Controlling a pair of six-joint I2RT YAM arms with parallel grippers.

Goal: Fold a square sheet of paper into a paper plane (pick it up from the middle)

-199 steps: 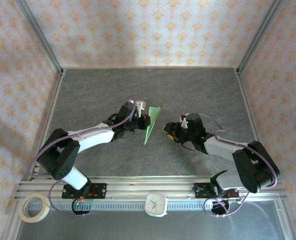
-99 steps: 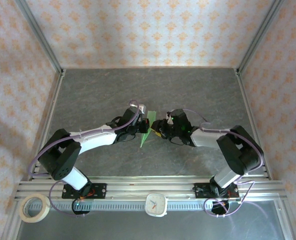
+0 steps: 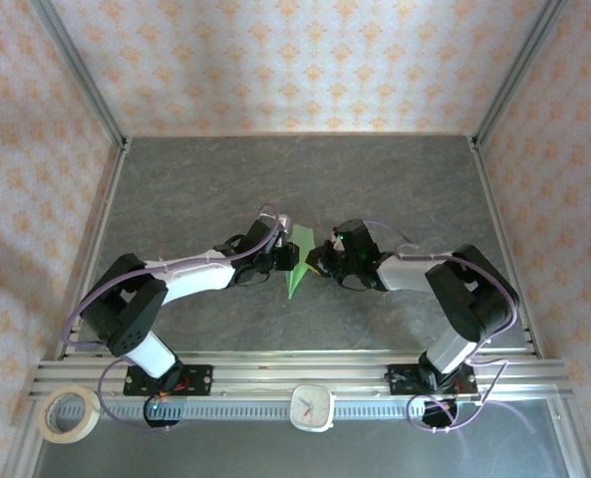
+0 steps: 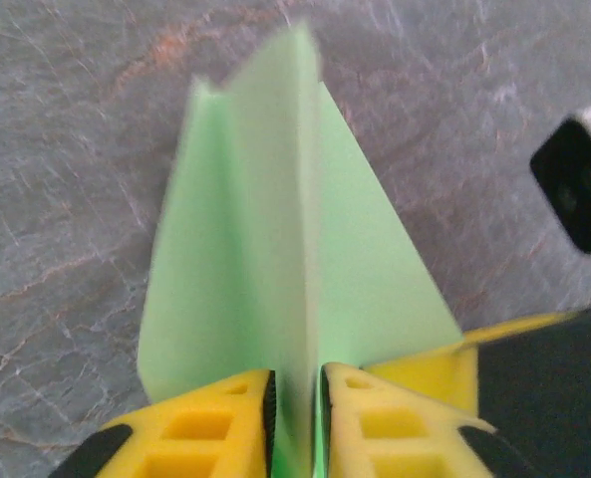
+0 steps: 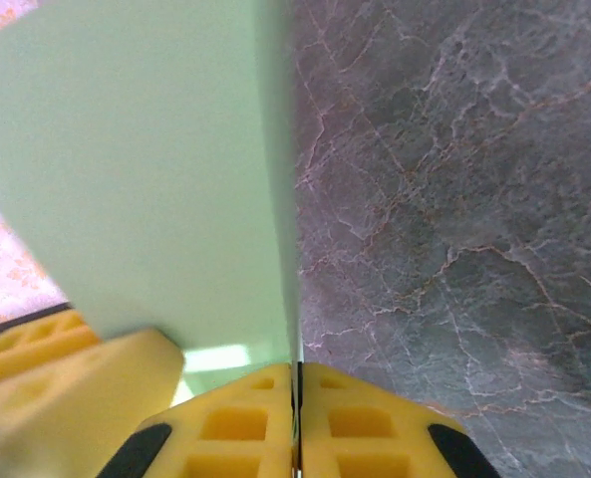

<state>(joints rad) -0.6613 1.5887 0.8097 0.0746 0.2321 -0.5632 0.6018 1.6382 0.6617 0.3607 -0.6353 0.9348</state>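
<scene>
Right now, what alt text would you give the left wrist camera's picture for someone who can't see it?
A folded pale green paper plane over a grey marbled table, its upright centre fold standing between the two yellow fingers of the left gripper at the bottom edge. Another yellow finger comes in beside the wing at lower right.

Soft, even light; the paper plane (image 4: 265, 259) looks blurred close up.

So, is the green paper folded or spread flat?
Folded: the paper plane has a raised centre crease, with a wing sloping down on each side.
</scene>
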